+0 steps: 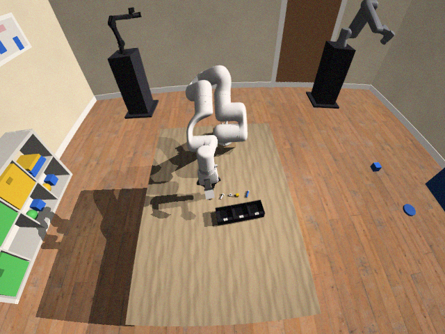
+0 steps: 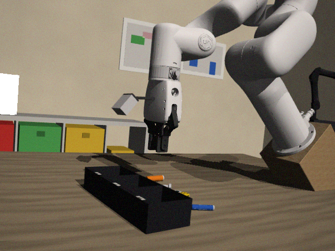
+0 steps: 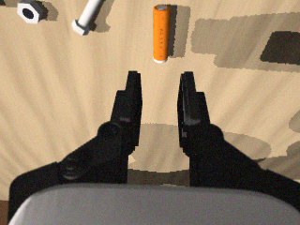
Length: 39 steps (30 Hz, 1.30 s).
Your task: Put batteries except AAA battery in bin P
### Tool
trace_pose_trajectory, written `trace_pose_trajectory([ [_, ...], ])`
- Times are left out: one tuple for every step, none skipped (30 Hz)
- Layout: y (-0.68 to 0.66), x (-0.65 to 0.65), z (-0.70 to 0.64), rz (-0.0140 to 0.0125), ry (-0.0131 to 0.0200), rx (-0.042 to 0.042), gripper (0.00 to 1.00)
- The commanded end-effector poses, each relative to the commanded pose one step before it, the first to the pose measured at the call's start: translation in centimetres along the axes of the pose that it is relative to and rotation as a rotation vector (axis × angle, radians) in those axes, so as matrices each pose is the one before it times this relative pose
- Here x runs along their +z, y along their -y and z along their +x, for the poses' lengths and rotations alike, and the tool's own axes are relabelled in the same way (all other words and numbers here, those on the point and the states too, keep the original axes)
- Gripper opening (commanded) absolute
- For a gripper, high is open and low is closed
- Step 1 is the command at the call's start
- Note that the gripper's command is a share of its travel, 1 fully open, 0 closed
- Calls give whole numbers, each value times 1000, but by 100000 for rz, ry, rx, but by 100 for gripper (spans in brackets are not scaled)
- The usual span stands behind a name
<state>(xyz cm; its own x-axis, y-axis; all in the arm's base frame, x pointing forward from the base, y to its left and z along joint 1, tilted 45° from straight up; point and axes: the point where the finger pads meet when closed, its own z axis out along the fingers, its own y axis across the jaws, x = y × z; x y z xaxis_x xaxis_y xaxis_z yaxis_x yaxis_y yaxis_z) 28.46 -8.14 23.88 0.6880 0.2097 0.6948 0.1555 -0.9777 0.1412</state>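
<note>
An orange battery (image 3: 160, 34) (image 2: 155, 177) lies on the mat just behind the left end of the black three-part bin (image 2: 135, 207) (image 1: 239, 216). My gripper (image 3: 159, 87) (image 2: 159, 149) hangs above the mat, a little short of the orange battery. Its fingers stand partly apart with nothing between them. A blue battery (image 1: 247, 193) (image 2: 202, 207) lies by the right end of the bin. The white labels on the bin are too small to read.
A white bolt (image 3: 88, 18) (image 1: 221, 196), a nut (image 3: 31, 11) (image 1: 229, 195) and a yellow die (image 1: 236, 195) (image 2: 185, 193) lie in a row between the two batteries. The arm's wooden base block (image 2: 311, 159) stands at the back right.
</note>
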Motion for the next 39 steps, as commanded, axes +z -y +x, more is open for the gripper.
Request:
trace_pose_trajectory([
  [-92, -68, 62, -185, -165, 57, 28],
  [3, 392, -11, 2, 1, -5, 28],
  [0, 404, 0, 2, 2, -3, 28],
  [4, 399, -5, 2, 2, -4, 28],
  [3, 406, -1, 2, 2, -3, 28],
  [3, 401, -2, 3, 2, -4, 28],
  [0, 0, 0, 0, 0, 0, 28],
  [0, 0, 0, 0, 0, 0, 28],
  [-13, 402, 16, 3, 2, -4, 28],
  [-19, 401, 22, 4, 1, -4, 28],
  [-21, 400, 23, 4, 1, -4, 28],
  [-20, 407, 24, 4, 1, -3, 28],
  [-18, 401, 22, 5, 1, -3, 28],
  [-18, 401, 24, 5, 0, -3, 28],
  [-20, 401, 27, 5, 0, -2, 28],
  [-23, 400, 30, 6, 0, -2, 28],
  [-25, 400, 34, 6, 0, -2, 28],
  [-27, 406, 38, 5, -1, -1, 28],
  [-30, 220, 40, 3, 0, 0, 28],
  [-33, 0, 42, 0, 0, 0, 28],
  [-34, -5, 43, 1, 0, 0, 28],
  [-33, 1, 44, 0, 0, 0, 28],
  [-30, 1, 42, 0, 0, 0, 28],
  [0, 0, 0, 0, 0, 0, 28],
  [0, 0, 0, 0, 0, 0, 28],
  [-11, 2, 20, 0, 1, 0, 28],
  [-5, 1, 13, 0, 0, 0, 28],
  [1, 1, 4, 0, 0, 0, 28],
  [7, 1, -5, 0, 0, 0, 28],
  [13, -5, -14, 1, 1, 0, 28],
  [18, 1, -20, 0, 0, 0, 28],
  [22, 1, -26, 0, 0, 0, 28],
  [25, 1, -30, 0, 0, 0, 28],
  [27, 1, -33, 0, 0, 0, 28],
  [27, -4, -36, 1, 1, 0, 28],
  [28, 2, -36, 0, 0, 0, 28],
  [27, 2, -36, 0, 0, 0, 28],
  [26, -4, -35, 1, 1, 0, 28],
  [25, 3, -32, 0, 0, 0, 28],
])
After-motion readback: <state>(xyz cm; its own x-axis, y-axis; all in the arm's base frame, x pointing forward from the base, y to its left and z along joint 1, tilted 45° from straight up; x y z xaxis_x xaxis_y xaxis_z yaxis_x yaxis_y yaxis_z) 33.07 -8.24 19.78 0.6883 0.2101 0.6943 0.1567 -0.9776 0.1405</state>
